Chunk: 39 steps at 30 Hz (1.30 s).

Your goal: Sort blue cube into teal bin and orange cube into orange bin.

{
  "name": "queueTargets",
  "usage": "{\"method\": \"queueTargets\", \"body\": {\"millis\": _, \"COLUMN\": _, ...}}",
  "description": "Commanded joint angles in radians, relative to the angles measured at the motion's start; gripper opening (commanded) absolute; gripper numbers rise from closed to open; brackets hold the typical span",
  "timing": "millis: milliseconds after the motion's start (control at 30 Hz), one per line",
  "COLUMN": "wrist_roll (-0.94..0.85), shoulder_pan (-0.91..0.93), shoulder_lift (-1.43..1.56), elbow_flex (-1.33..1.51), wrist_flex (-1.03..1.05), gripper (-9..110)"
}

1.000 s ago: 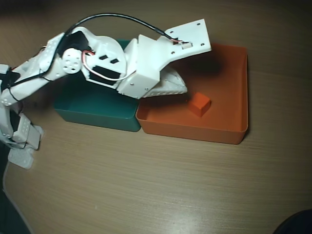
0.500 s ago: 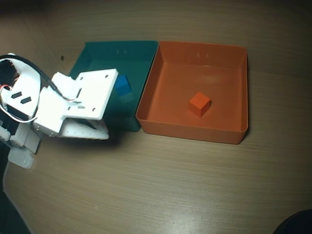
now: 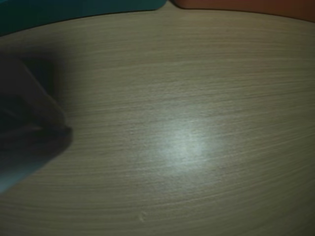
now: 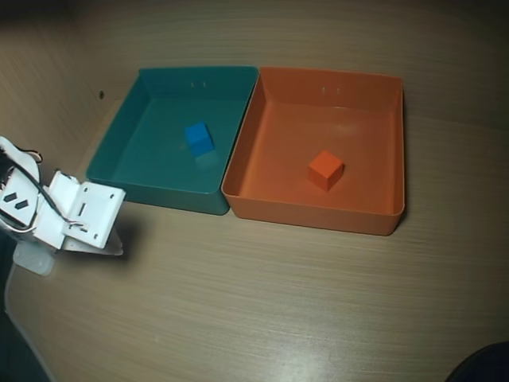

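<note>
In the overhead view the blue cube [image 4: 199, 138] lies inside the teal bin [image 4: 119, 151], near its middle. The orange cube [image 4: 326, 169] lies inside the orange bin [image 4: 382, 143], which stands touching the teal bin's right side. The white arm [image 4: 79, 211] is folded at the left edge of the table, below and left of the teal bin, and its fingertips stick out from under the wrist. In the wrist view my gripper [image 3: 59, 133] is only a dark blurred shape at the left, over bare table. It holds nothing that I can see.
The wooden table [image 4: 262, 302] stretches bare in front of both bins. In the wrist view the teal bin's edge [image 3: 74, 10] and the orange bin's edge [image 3: 246, 5] show along the top. A dark object [image 4: 481, 364] sits at the bottom right corner.
</note>
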Motion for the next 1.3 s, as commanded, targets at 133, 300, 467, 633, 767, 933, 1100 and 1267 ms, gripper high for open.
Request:
{"method": "queueTargets", "body": {"millis": 133, "wrist_roll": -0.005, "shoulder_pan": 0.005, "shoulder_lift": 0.351, "elbow_flex": 0.272, "wrist_flex": -0.003, "gripper": -5}}
{"method": "queueTargets", "body": {"millis": 300, "wrist_roll": -0.005, "shoulder_pan": 0.002, "shoulder_lift": 0.518, "elbow_flex": 0.434, "wrist_flex": -0.002, "gripper": -5}}
{"method": "queueTargets", "body": {"millis": 467, "wrist_roll": -0.005, "shoulder_pan": 0.003, "shoulder_lift": 0.588, "elbow_flex": 0.511, "wrist_flex": 0.000, "gripper": -5}}
{"method": "queueTargets", "body": {"millis": 633, "wrist_roll": -0.003, "shoulder_pan": 0.005, "shoulder_lift": 0.594, "elbow_flex": 0.509, "wrist_flex": 0.020, "gripper": -5}}
{"method": "queueTargets", "body": {"millis": 767, "wrist_roll": -0.005, "shoulder_pan": 0.005, "shoulder_lift": 0.594, "elbow_flex": 0.509, "wrist_flex": 0.147, "gripper": -5}}
{"method": "queueTargets", "body": {"millis": 933, "wrist_roll": -0.012, "shoulder_pan": 0.005, "shoulder_lift": 0.594, "elbow_flex": 0.509, "wrist_flex": 0.333, "gripper": -5}}
{"method": "queueTargets", "body": {"millis": 1100, "wrist_roll": -0.140, "shoulder_pan": 0.038, "shoulder_lift": 0.594, "elbow_flex": 0.509, "wrist_flex": 0.449, "gripper": -5}}
{"method": "queueTargets", "body": {"millis": 1267, "wrist_roll": -0.265, "shoulder_pan": 0.097, "shoulder_lift": 0.595, "elbow_flex": 0.509, "wrist_flex": 0.472, "gripper": -5}}
